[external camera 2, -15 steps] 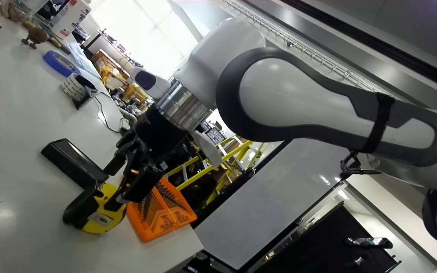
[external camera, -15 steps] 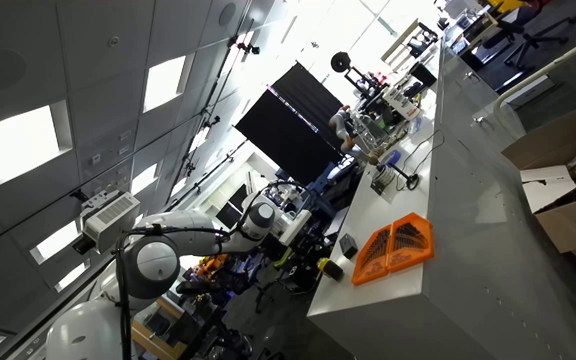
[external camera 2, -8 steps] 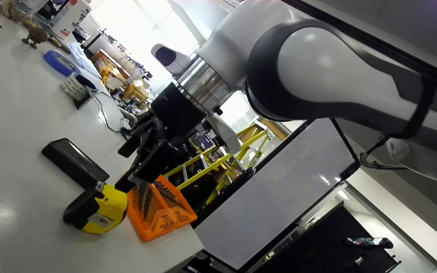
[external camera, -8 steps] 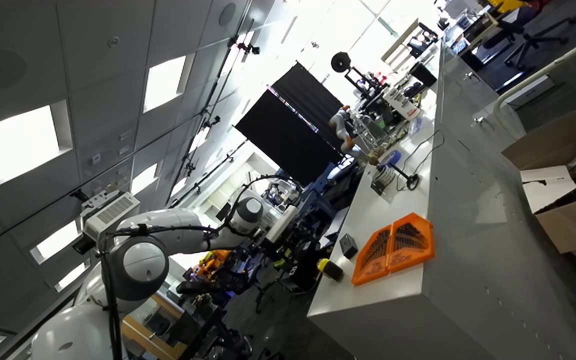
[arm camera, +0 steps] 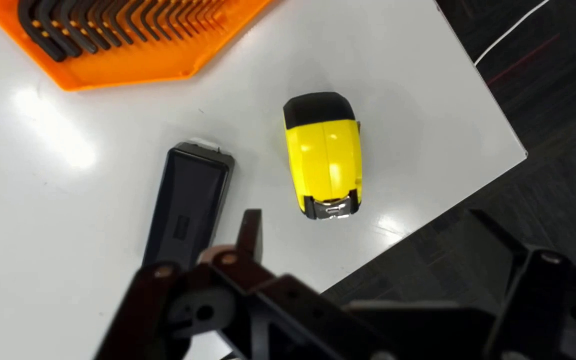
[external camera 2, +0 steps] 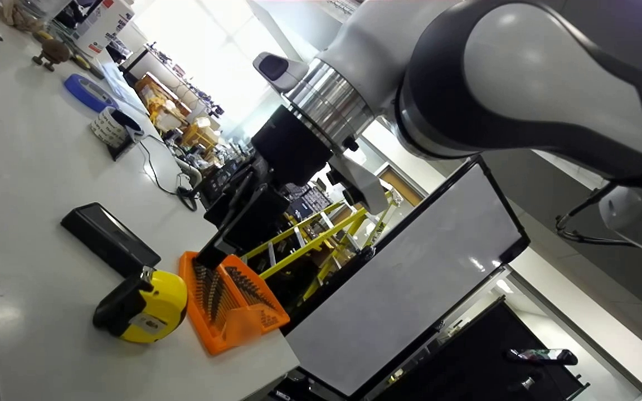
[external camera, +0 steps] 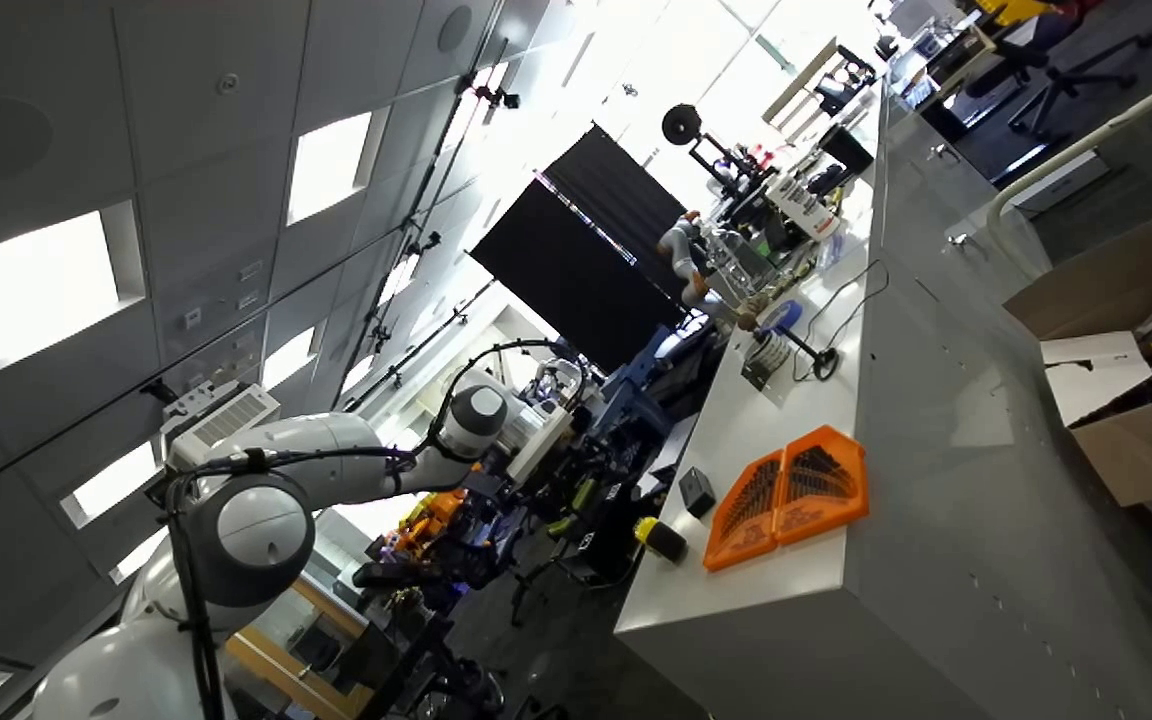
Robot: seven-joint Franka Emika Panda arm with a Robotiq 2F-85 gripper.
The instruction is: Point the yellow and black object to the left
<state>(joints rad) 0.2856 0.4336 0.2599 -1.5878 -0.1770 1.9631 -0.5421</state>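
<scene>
near the table corner point(arm camera: 512, 149), i see the tape measure point(arm camera: 324, 156) between black box point(arm camera: 188, 197) and edge point(arm camera: 491, 100), touching neither; my gripper point(arm camera: 368, 227) hangs spread apart.

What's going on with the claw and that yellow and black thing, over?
Claw open, holding nothing. Yellow and black tape measure on white table, ungripped. Black box beside it, not touching, might crowd a grasp.

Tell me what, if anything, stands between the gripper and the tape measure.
In the wrist view, nothing visible stands between the open gripper and the tape measure. The black box lies beside the tape measure, with a gap, and might crowd a grasp.
</scene>
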